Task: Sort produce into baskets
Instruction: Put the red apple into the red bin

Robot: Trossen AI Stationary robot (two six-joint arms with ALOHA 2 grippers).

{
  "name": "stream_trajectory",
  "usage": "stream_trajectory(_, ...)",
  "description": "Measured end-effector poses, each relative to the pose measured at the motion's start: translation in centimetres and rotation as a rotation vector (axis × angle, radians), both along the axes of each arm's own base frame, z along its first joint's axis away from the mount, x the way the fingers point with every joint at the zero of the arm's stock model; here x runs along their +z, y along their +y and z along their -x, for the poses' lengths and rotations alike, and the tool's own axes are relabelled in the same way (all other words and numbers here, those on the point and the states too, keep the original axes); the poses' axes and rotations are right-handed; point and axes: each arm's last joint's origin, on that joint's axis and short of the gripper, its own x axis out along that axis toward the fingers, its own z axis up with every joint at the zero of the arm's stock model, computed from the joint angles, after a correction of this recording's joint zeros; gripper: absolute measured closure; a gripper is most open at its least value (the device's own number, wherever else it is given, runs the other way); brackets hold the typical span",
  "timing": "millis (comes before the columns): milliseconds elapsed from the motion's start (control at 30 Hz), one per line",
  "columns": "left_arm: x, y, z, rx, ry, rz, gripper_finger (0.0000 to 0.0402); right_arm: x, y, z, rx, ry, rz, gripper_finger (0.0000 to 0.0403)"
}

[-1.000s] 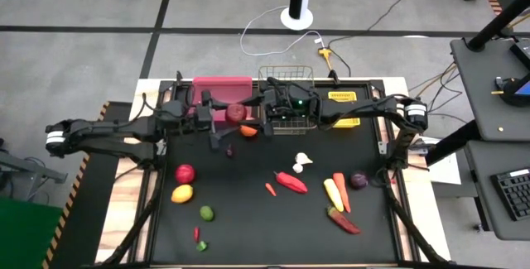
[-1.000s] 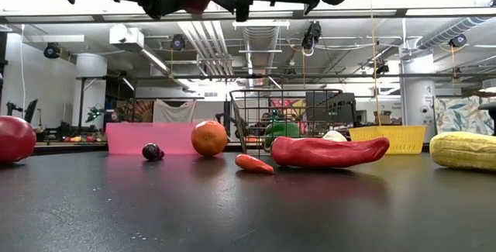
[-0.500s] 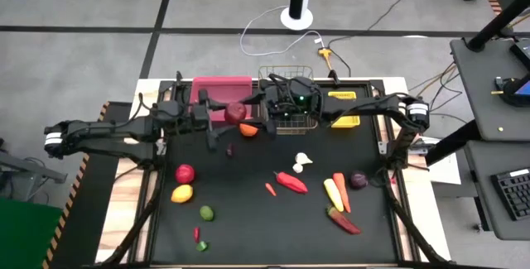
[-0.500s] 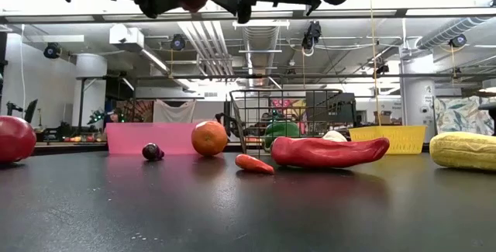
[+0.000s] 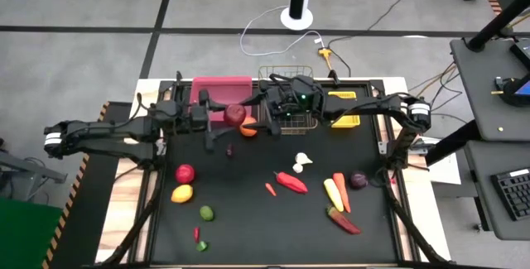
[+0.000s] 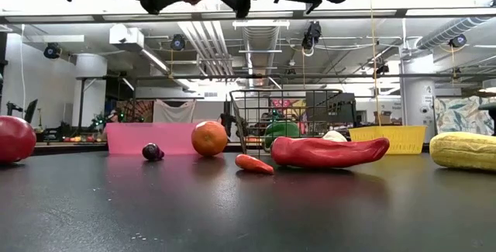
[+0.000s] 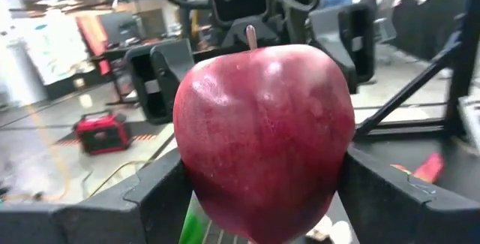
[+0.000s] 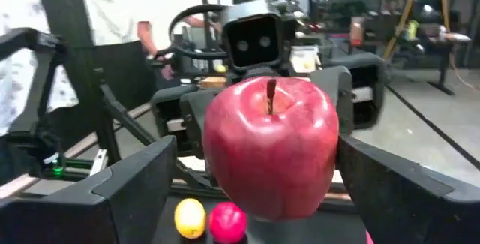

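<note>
A dark red apple (image 5: 235, 113) hangs in the air in front of the pink bin (image 5: 222, 87), above an orange (image 5: 248, 130). My left gripper (image 5: 227, 117) comes from the left and is shut on the apple. My right gripper (image 5: 258, 118) faces it from the right and is open. Its fingers (image 8: 142, 188) stand on either side of the apple (image 8: 270, 146) with gaps showing. The wire-mesh basket (image 5: 286, 77) and the yellow bin (image 5: 343, 103) stand at the far edge. My left gripper pinches the apple by its two opposite sides (image 7: 196, 169) between its two fingers (image 7: 150, 199). The fingers are level and come from the table's left. The apple is lifted clear of the table and upright, stem (image 7: 250, 35) up.
On the black mat lie a second red apple (image 5: 185, 173), a lemon (image 5: 181, 193), a lime (image 5: 206, 213), a red chilli (image 5: 291, 182), garlic (image 5: 302, 160), corn (image 5: 332, 193), a carrot (image 5: 340, 190) and a purple onion (image 5: 358, 180). People stand in the room beyond.
My left gripper has risen a little with the apple, which stays upright in its hold.
</note>
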Motion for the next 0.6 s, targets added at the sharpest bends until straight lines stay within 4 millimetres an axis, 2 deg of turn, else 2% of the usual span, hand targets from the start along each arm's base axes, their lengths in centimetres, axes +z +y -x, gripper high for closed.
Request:
stream_trajectory(367,0.1,-0.3,-0.2,-0.049,-0.016,0.002,0.0127,0.2,1.0,-0.2,-0.043,-0.031,0.058,0.0048)
stream_trajectory(600,0.4,-0.6,0.2,-0.083,-0.024,0.000,0.0127,1.8,1.4,1.5,-0.039,0.022,0.085,0.0048)
